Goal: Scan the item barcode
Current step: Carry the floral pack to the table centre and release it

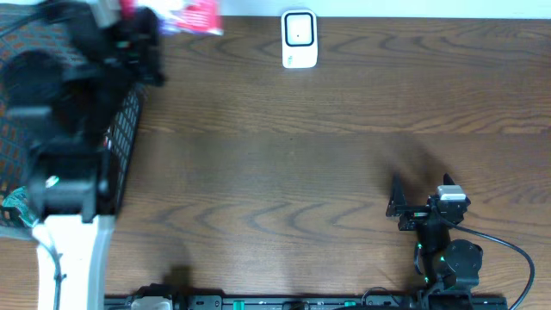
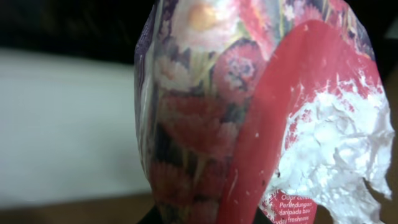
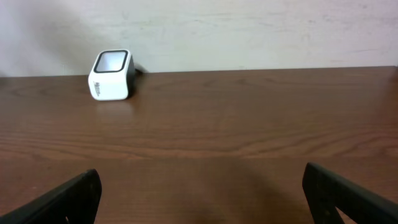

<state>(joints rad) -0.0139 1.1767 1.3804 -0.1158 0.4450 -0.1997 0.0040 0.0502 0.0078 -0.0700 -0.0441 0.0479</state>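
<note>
Effectors | left gripper (image 1: 155,27): clenched on red floral-print plastic pouch (image 2: 249,112) | right gripper (image 3: 200,177): spread wide, empty

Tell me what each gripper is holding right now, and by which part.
Left gripper holds the red floral pouch by one end; the exact spot is hidden. Right gripper is open and empty.

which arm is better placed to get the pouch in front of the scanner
Left: the left jaws hold the red floral pouch, close to the white scanner. The right jaws stand open and empty, far across the table.
</note>
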